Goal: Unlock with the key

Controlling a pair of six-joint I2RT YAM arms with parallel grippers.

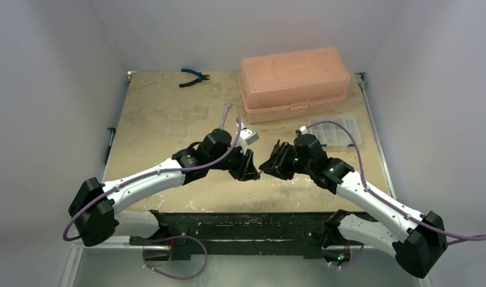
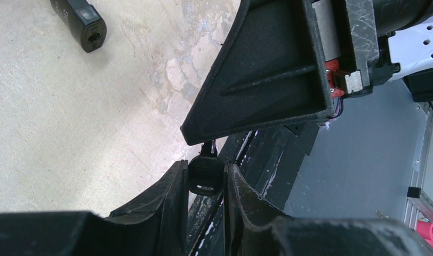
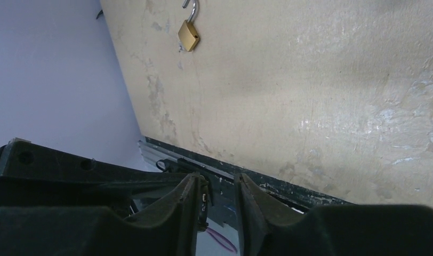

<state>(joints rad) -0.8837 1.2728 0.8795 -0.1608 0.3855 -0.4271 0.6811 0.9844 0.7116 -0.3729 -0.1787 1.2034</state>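
One key [image 2: 206,178]: left gripper [image 2: 205,168] pinches its black head; right gripper [image 3: 218,184] barely parted, its hold unclear. A mistimed release could drop it.

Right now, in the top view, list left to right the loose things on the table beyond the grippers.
blue pliers → wrench → orange box

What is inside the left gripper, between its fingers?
The black head of a key, pinched in the left gripper. Its blade runs up behind a finger of the right gripper, so the tip is covered.
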